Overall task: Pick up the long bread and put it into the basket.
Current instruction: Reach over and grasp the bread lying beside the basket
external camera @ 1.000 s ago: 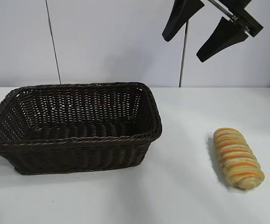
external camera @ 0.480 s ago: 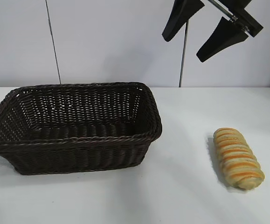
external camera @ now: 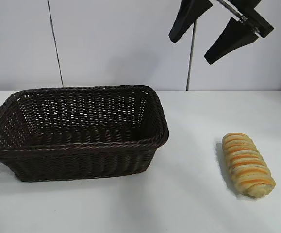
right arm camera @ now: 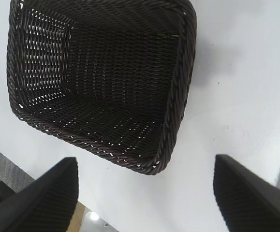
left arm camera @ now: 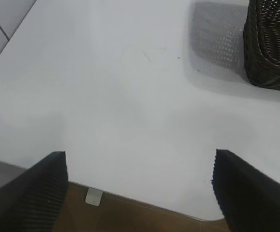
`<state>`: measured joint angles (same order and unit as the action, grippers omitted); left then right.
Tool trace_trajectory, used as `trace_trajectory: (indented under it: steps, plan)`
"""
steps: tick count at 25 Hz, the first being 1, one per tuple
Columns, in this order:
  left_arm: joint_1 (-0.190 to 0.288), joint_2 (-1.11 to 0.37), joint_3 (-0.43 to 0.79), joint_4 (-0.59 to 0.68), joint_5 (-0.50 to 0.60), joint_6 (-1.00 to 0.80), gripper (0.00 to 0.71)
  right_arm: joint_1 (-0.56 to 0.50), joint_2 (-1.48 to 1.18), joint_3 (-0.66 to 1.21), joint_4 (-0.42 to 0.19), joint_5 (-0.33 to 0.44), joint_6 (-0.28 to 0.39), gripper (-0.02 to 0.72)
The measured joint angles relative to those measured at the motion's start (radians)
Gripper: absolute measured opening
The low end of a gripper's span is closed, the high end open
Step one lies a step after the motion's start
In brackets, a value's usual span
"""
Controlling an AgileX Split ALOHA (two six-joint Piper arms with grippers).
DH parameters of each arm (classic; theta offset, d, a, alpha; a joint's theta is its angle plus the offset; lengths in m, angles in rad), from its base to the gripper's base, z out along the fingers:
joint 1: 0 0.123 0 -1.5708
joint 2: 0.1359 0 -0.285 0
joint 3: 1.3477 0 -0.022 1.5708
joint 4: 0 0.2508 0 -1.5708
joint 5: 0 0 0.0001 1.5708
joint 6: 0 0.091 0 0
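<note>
Honestly, the long bread [external camera: 248,164] lay at 3 o'clock from the basket [external camera: 77,145], well apart, with the right gripper [external camera: 208,36] spread wide at 1 o'clock, the left gripper [left arm camera: 140,193] also wide.

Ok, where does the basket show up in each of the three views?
Exterior view: the basket sits at the left on the white table, empty.
Left wrist view: only one dark corner at the picture's edge.
Right wrist view: nearly whole, seen from above.
Shared landmark: the white tabletop under it; its braided rim shows in all three.
</note>
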<state>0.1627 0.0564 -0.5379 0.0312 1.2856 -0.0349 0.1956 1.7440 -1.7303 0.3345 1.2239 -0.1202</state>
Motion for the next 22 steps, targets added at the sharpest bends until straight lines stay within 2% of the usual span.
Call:
trace_trajectory:
  steps: [2, 3, 4, 6, 12, 14, 22]
  plan:
    - [0.0, 0.0, 0.0, 0.0, 0.0, 0.0, 0.594, 0.0, -0.014, -0.012, -0.189, 0.01, 0.083, 0.536]
    - [0.0, 0.0, 0.0, 0.0, 0.0, 0.0, 0.594, 0.0, -0.023, -0.012, -0.257, 0.015, 0.114, 0.536]
    - [0.0, 0.0, 0.0, 0.0, 0.0, 0.0, 0.594, 0.0, -0.03, -0.006, -0.317, 0.015, 0.132, 0.536]
    - [0.0, 0.0, 0.0, 0.0, 0.0, 0.0, 0.594, -0.001, -0.044, 0.017, -0.372, 0.015, 0.146, 0.536]
    - [0.0, 0.0, 0.0, 0.0, 0.0, 0.0, 0.594, -0.001, -0.043, 0.199, -0.387, 0.012, 0.151, 0.536]
    - [0.0, 0.0, 0.0, 0.0, 0.0, 0.0, 0.594, -0.001, -0.039, 0.275, -0.388, -0.014, 0.155, 0.536]
    - [0.0, 0.0, 0.0, 0.0, 0.0, 0.0, 0.594, -0.001, -0.013, 0.528, -0.388, -0.295, 0.217, 0.536]
